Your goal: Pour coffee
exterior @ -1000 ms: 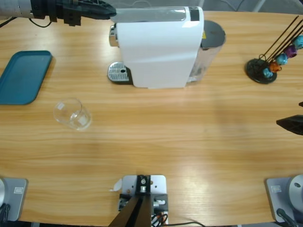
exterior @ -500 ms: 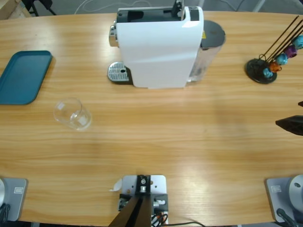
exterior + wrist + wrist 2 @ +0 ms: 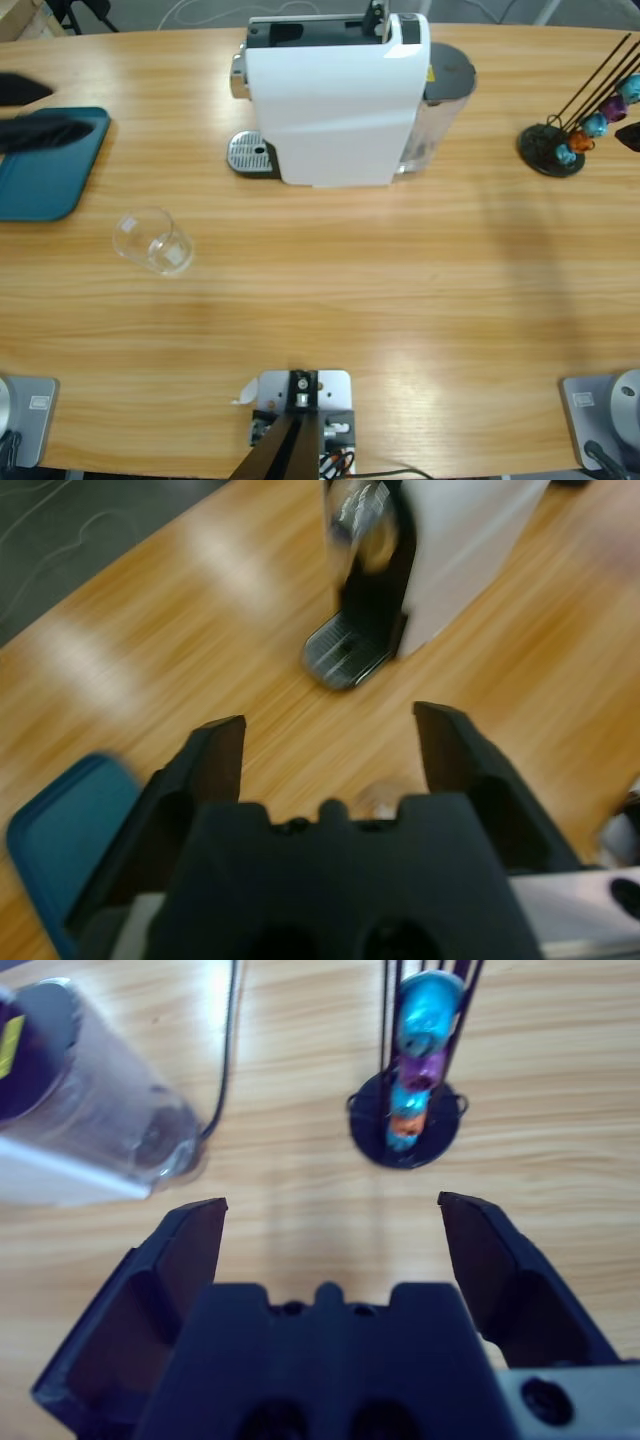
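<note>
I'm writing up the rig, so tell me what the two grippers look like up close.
Both match. The left gripper and the right gripper each have two matte black, wedge-shaped jaws rising from a blocky black body with a small notch at its top middle. A pale grey strip shows at each body's lower edge.

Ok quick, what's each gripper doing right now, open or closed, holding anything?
Left gripper: open, fingers spread, nothing between them, above the table near the blue tray.
Right gripper: open, holding nothing, facing the capsule rack.

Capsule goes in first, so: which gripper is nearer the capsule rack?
Right. The right gripper hovers beside the capsule rack; the left gripper is across the table, over the blue tray.
</note>
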`<state>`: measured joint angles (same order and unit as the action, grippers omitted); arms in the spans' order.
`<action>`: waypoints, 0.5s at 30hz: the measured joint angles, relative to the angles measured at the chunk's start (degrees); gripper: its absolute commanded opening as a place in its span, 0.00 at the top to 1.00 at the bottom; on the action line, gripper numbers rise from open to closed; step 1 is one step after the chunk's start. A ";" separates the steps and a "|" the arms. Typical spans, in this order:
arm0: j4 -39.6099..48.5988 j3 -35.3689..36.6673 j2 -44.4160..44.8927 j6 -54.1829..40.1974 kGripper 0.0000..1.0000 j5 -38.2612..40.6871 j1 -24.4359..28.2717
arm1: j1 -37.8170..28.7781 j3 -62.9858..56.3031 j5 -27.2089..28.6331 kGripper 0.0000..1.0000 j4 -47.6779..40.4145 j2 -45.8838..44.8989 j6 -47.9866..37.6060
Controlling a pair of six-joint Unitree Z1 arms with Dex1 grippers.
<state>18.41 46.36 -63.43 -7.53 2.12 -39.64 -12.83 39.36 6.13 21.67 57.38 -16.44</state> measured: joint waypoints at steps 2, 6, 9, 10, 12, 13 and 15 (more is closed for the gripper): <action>1.22 -2.94 4.19 -0.08 0.08 -2.00 -0.24 | 0.19 -2.42 0.97 0.28 -4.25 0.35 0.57; 2.93 -5.66 8.09 1.53 0.08 -2.98 -0.48 | 0.35 -6.60 1.08 0.28 -13.33 1.33 3.15; 3.63 -6.13 8.55 3.32 0.08 -3.08 -0.49 | 1.40 -8.53 1.19 0.28 -19.12 3.27 4.21; 3.88 -6.26 8.71 3.83 0.08 -3.08 -0.49 | 1.83 -8.83 1.38 0.28 -20.38 3.56 4.78; 4.36 -6.62 9.04 4.68 0.08 -3.08 -0.49 | 2.96 -9.24 1.96 0.28 -21.96 4.07 6.08; 4.63 -6.76 9.17 5.28 0.08 -3.08 -0.49 | 3.69 -9.51 2.14 0.28 -22.57 4.44 6.77; 4.87 -6.86 9.39 6.24 0.08 -3.08 -0.49 | 5.31 -10.13 2.16 0.32 -23.50 5.14 8.01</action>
<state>23.28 39.49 -54.04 -1.29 -0.95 -40.13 -7.52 29.23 8.29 -1.84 62.52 -8.43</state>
